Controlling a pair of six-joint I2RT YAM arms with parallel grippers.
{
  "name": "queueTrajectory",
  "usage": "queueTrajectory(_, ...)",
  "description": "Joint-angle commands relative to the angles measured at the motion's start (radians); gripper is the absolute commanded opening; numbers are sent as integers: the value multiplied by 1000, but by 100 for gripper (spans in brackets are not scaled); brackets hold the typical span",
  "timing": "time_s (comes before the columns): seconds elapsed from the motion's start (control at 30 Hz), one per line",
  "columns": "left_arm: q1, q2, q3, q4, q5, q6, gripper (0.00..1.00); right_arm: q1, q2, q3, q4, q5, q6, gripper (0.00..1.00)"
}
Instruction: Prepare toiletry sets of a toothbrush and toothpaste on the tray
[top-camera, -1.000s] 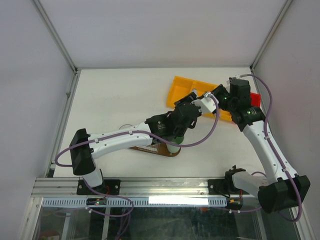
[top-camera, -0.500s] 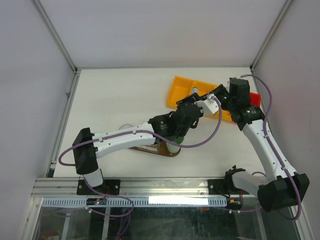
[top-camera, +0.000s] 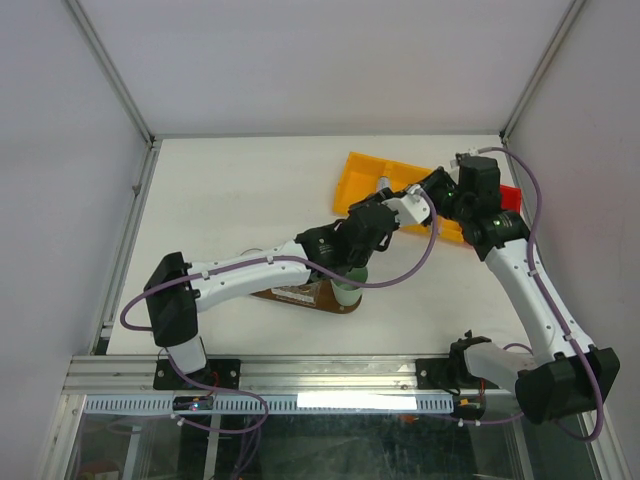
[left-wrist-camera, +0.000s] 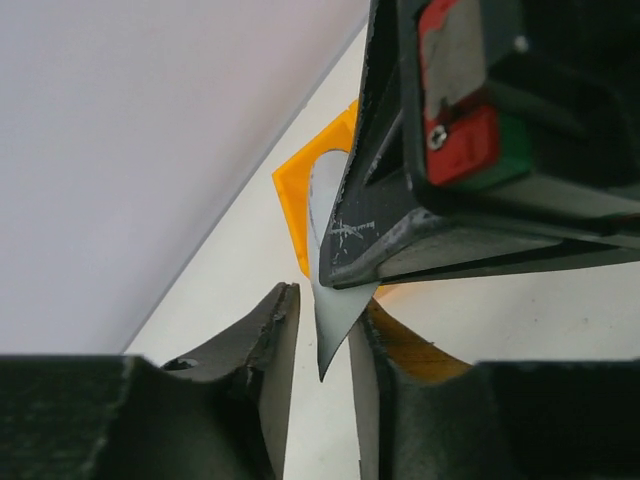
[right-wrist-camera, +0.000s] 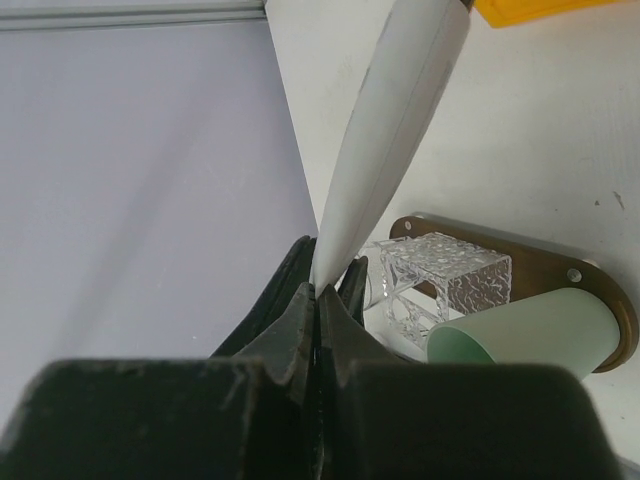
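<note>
The right claw (right-wrist-camera: 318, 290) is clamped tight on the flat, thin end of a white tube (right-wrist-camera: 400, 120). The tube rises from the pinch and widens toward its far end, held in the air clear of the tabletop (top-camera: 250, 200). The left claw (left-wrist-camera: 322, 305) meets it from the other side. In the left wrist view its two fingers (left-wrist-camera: 270, 340) stand narrow on either side of the tube's pointed corner, which pokes out below the right claw's finger. A sliver of pale tabletop shows between one of these fingers and the tube, so that side is not touching; whether the other finger presses on it I cannot tell. From above, the two claws come together over the near edge of the yellow bin (top-camera: 365, 185), toward the back right of the tabletop, with a red piece (top-camera: 511, 197) just behind the right arm. The tray (right-wrist-camera: 605, 290), a dark brown oval board, lies nearer the arm bases, well apart from the held tube and partly hidden under the left arm in the overhead view. On it are a clear patterned glass (right-wrist-camera: 440, 275) and, just beside that, a mint-green cup (right-wrist-camera: 520, 335) nearer one rounded end. The tube is not on the tray.
</note>
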Motion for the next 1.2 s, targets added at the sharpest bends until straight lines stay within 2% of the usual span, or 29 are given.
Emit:
queueTrajectory(0.0,6,-24,-4,84,2,27,24,7,-24,59,75,-38,9,0)
queueTrajectory(0.13,6,-31,2,107,15,36,0,7,-21,48,91,-47,-2,0)
queueTrajectory(0.27,5,-39,-4,121,22,41,0,6,-10,48,97,-43,-46,4)
queueTrajectory(0.5,8,-92,-85,232,-55,-4,0,6,-1,52,133,-15,-105,38)
queueTrajectory(0.63,21,-148,-109,216,-61,-79,0,7,-7,105,112,13,-195,64)
queueTrajectory(0.7,26,-174,-109,177,-65,-118,0,7,-14,153,90,33,-258,76)
queueTrajectory(0.8,39,-215,-90,96,-79,-218,0,5,-21,248,34,70,-344,87)
queueTrajectory(0.97,57,-272,-10,-110,-90,-455,0,4,-60,373,-60,178,-500,96)
queueTrajectory(1.17,63,-299,114,-424,-107,-720,0,4,-130,263,21,170,-702,99)
